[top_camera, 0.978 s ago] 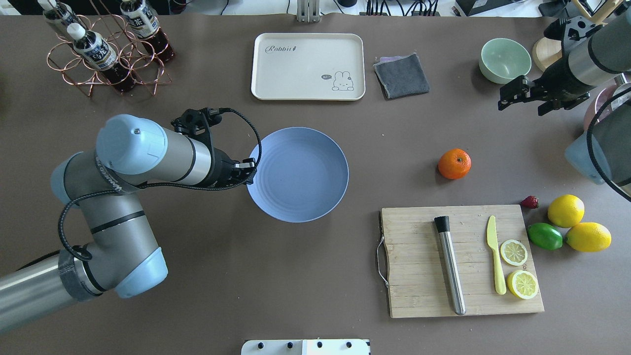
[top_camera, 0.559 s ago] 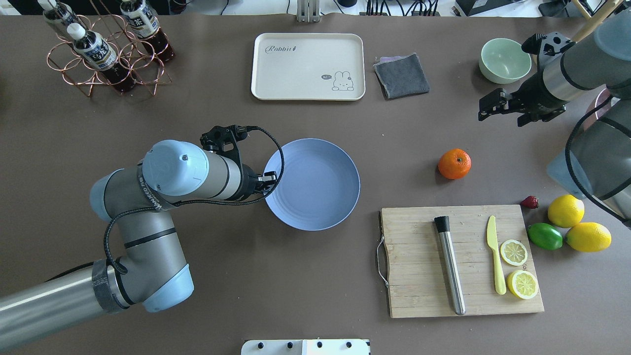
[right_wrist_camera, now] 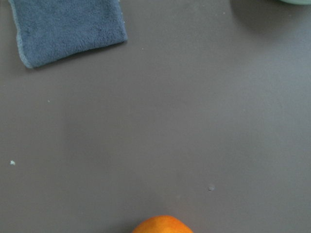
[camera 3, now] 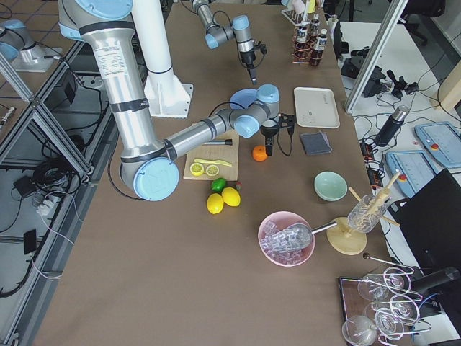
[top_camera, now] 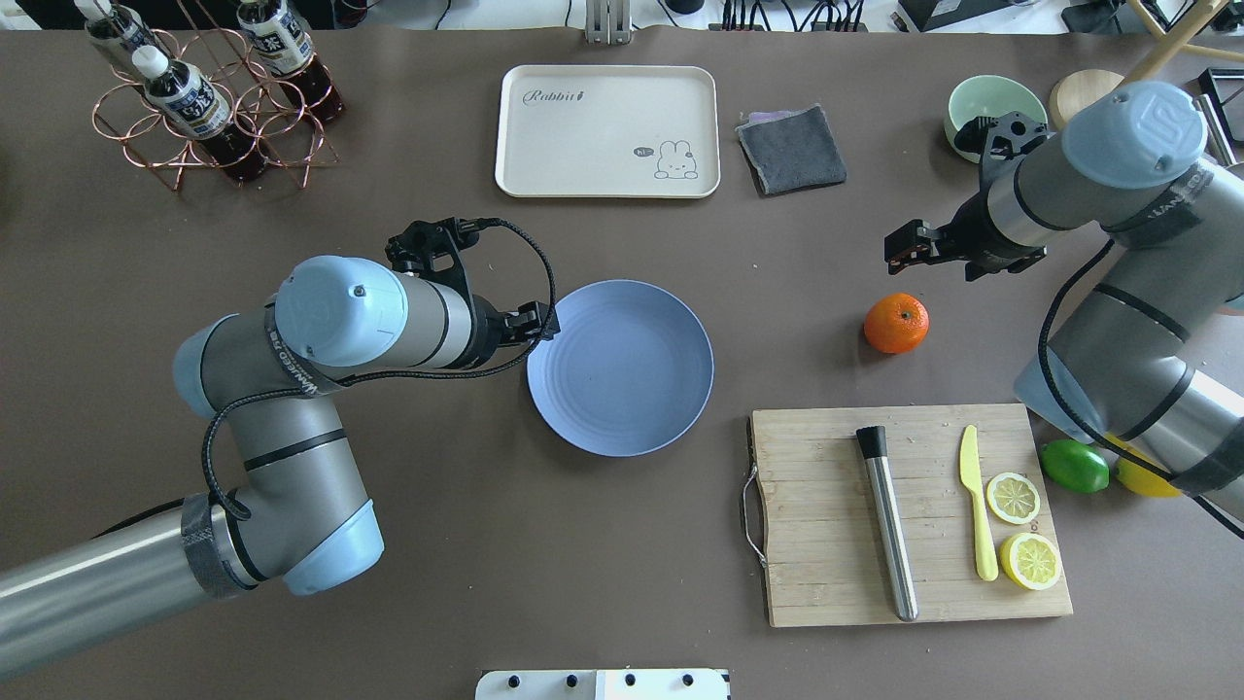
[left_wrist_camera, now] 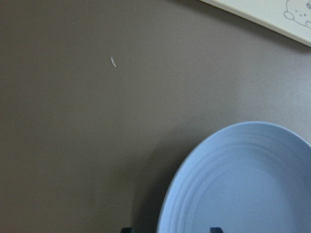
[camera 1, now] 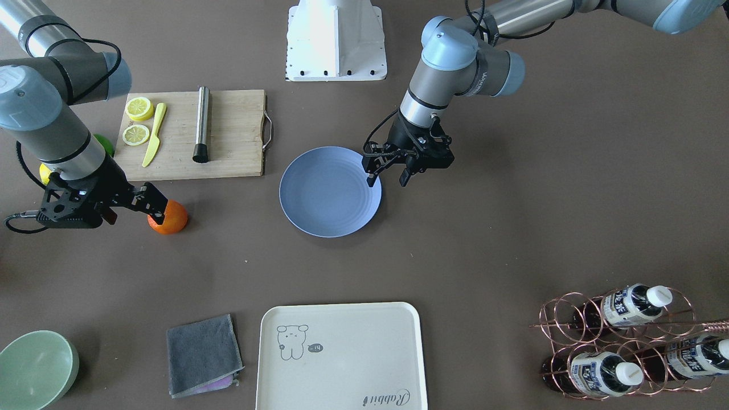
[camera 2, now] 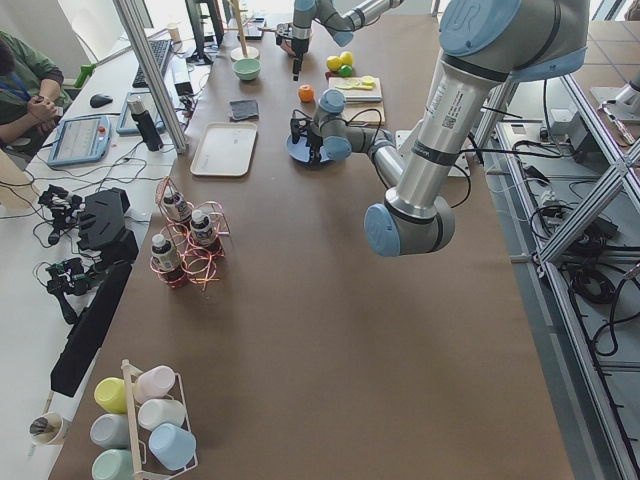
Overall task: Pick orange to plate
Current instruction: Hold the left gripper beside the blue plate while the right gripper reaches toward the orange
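The orange (top_camera: 895, 323) rests on the brown table, right of centre, and also shows as the orange (camera 1: 168, 217) and at the bottom edge as the orange (right_wrist_camera: 162, 224). My right gripper (top_camera: 933, 261) hovers just past its far side, open and empty; in the front view one finger of the right gripper (camera 1: 134, 212) overlaps the fruit. The pale-blue plate (top_camera: 620, 367) lies mid-table with nothing on it. My left gripper (camera 1: 387, 177) stands open at its left rim, one finger inside the plate (left_wrist_camera: 243, 179) and one outside.
A cutting board (top_camera: 826, 506) with a steel rod (top_camera: 886, 525), a yellow knife and lemon slices lies near the orange. A lime (top_camera: 1074, 467) sits to its right. At the back stand a cream tray (top_camera: 607, 131), grey cloth (top_camera: 792, 148), mint bowl (top_camera: 972, 102) and bottle rack (top_camera: 209, 92).
The plate slid right and toward the robot along with my left gripper. My right arm swung in from the far right and now hangs just beyond the orange.
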Robot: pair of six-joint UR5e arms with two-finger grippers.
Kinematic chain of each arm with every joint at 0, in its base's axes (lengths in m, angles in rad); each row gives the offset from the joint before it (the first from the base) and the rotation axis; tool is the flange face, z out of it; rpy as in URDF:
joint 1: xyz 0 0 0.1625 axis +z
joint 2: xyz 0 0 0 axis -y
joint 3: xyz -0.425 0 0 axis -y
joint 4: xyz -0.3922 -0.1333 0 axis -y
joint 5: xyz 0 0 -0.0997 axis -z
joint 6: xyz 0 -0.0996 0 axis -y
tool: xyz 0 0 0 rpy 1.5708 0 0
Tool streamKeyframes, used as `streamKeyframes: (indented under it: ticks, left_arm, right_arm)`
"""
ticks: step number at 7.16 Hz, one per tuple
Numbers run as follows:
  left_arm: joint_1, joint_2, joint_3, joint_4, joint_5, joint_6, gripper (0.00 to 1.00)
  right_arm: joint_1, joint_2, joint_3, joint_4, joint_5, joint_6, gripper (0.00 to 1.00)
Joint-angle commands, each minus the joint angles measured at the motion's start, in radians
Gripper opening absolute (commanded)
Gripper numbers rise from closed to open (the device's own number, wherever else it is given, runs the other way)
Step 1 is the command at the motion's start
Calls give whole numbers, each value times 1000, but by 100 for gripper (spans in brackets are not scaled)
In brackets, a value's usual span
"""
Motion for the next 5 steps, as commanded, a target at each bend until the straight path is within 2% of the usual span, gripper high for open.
streamKeyframes:
  ticks: [1, 5]
  left_arm:
    - [-16, 0, -1, 0, -1, 4, 98]
    - [-24, -3, -3, -2, -1, 5, 98]
  right_arm:
    - [-50, 33, -59, 2, -63, 10, 100]
    - [-85, 35, -105, 0, -66, 10, 100]
